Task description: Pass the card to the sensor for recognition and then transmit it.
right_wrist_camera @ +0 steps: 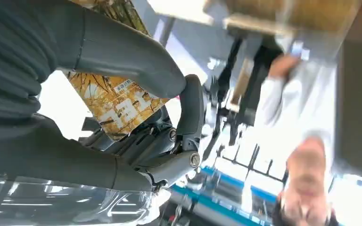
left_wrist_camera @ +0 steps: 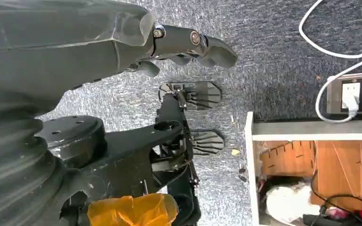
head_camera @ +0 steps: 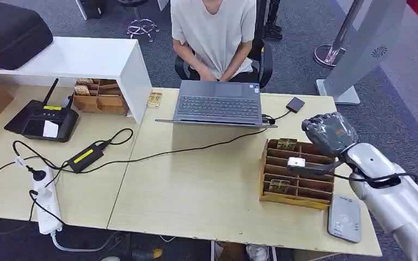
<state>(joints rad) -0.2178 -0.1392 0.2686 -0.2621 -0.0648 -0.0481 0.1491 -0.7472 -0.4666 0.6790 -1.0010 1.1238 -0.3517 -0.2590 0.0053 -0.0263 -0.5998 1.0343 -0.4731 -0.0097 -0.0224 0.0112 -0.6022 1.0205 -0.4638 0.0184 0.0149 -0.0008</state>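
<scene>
My right hand (head_camera: 329,133) hovers over the far right corner of a slotted cardboard box (head_camera: 269,176) on the right side of the table. In the right wrist view its thumb (right_wrist_camera: 132,59) and dark fingers (right_wrist_camera: 191,108) pinch a yellow-gold printed card (right_wrist_camera: 118,101). More cards (head_camera: 286,143) stand in the box's slots. The grey card sensor (head_camera: 344,217) lies flat near the table's front right edge, just in front of the box. My left hand (left_wrist_camera: 188,44) hangs beside the table over grey carpet, fingers stretched out and holding nothing.
A person (head_camera: 215,32) sits across the table behind an open laptop (head_camera: 217,103). Cables, a black power brick (head_camera: 85,156) and a white power strip (head_camera: 46,204) lie at the left. A black device (head_camera: 43,120) and a white shelf (head_camera: 81,60) stand at the far left.
</scene>
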